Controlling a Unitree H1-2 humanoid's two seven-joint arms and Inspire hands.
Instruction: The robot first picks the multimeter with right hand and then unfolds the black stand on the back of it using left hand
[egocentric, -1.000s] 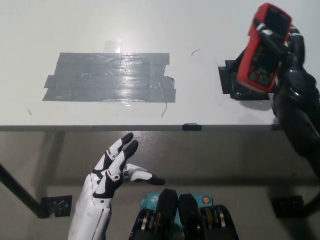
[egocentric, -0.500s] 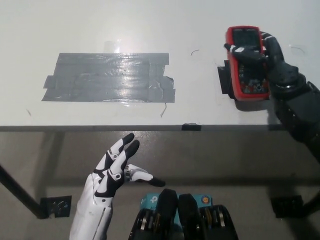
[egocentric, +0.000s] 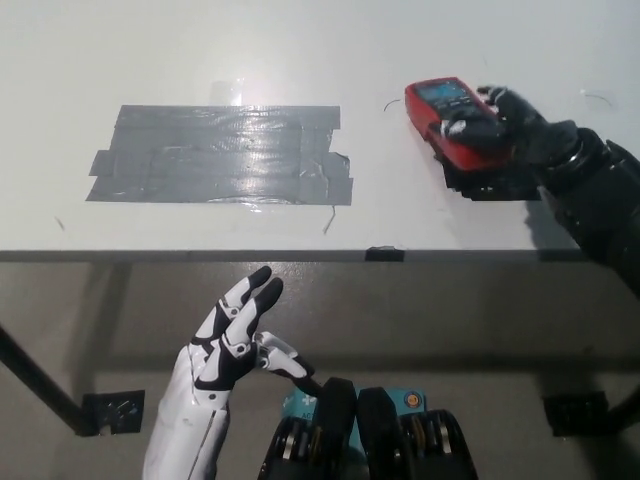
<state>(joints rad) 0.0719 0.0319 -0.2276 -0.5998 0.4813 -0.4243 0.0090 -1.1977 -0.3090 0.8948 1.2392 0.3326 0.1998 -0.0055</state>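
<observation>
The red multimeter (egocentric: 452, 120) is face up just over the right part of the white table (egocentric: 200, 60), screen toward the far left. My black right hand (egocentric: 505, 135) is opening at its lower end, fingers still lying over the dial side. A black stand on its back is hidden from this view. My white left hand (egocentric: 235, 345) hovers open below the table's front edge at the lower left, fingers spread, holding nothing and well apart from the multimeter.
A broad patch of grey tape (egocentric: 220, 155) covers the middle left of the table. A black tape square (egocentric: 490, 185) lies under the right hand. The table's front edge (egocentric: 300, 253) runs across the middle of the picture.
My right hand has swung the multimeter from raised and upright at the right down and leftward, now tilted nearly flat over the table. The left hand stayed put.
</observation>
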